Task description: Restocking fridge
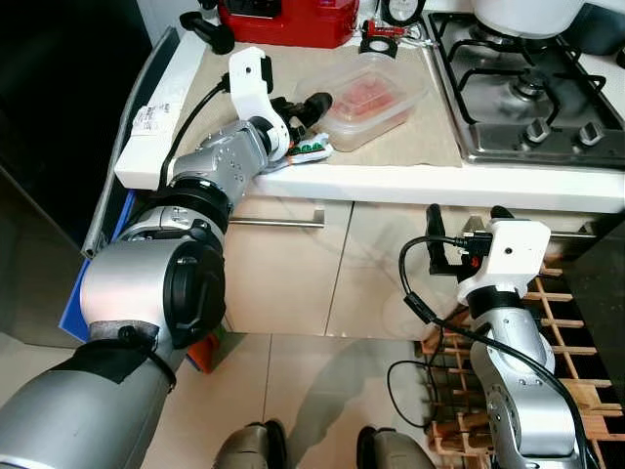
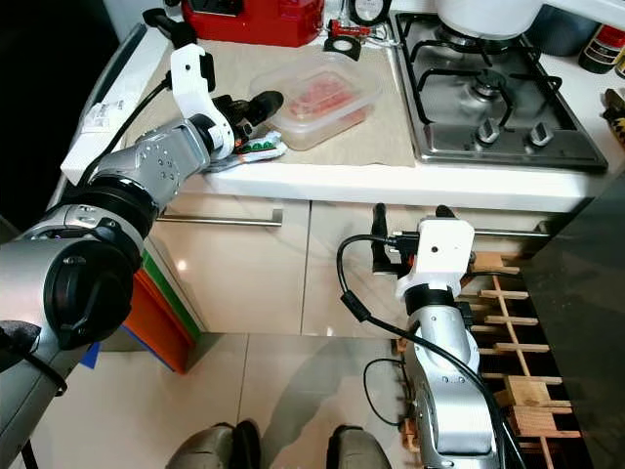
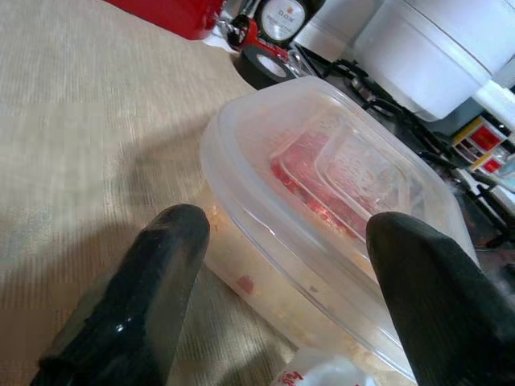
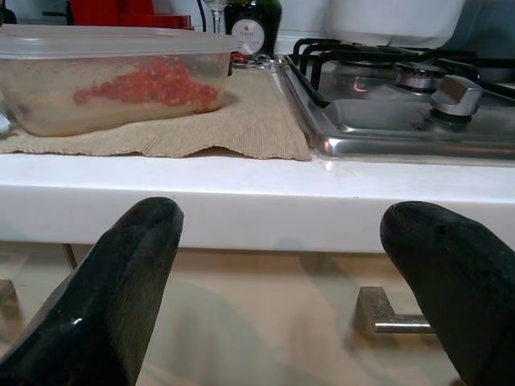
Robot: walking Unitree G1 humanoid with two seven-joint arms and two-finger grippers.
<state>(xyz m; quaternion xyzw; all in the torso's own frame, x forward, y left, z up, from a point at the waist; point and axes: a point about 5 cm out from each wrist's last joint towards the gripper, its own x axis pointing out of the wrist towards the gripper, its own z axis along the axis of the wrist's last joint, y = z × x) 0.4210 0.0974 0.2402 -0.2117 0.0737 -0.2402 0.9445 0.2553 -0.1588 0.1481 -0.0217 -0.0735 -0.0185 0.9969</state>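
A clear lidded plastic container [image 1: 366, 98] with red food inside sits on a beige mat [image 1: 420, 137] on the white counter. My left gripper [image 1: 308, 106] hovers just above the counter at the container's near-left corner, open. In the left wrist view its two black fingers [image 3: 137, 314] stand either side of that corner [image 3: 322, 201], close to it without closing on it. A small printed packet [image 1: 311, 149] lies under the gripper at the counter's edge. My right gripper [image 1: 467, 213] hangs open below the counter edge, in front of the cabinet doors, holding nothing.
A gas hob [image 1: 527, 88] with a white pot lies right of the mat. A red appliance [image 1: 288, 20] and a black tape roll [image 1: 376, 44] stand at the back. A dark tall surface [image 1: 59, 98] is on the left, a wooden rack [image 1: 557, 322] at floor level on the right.
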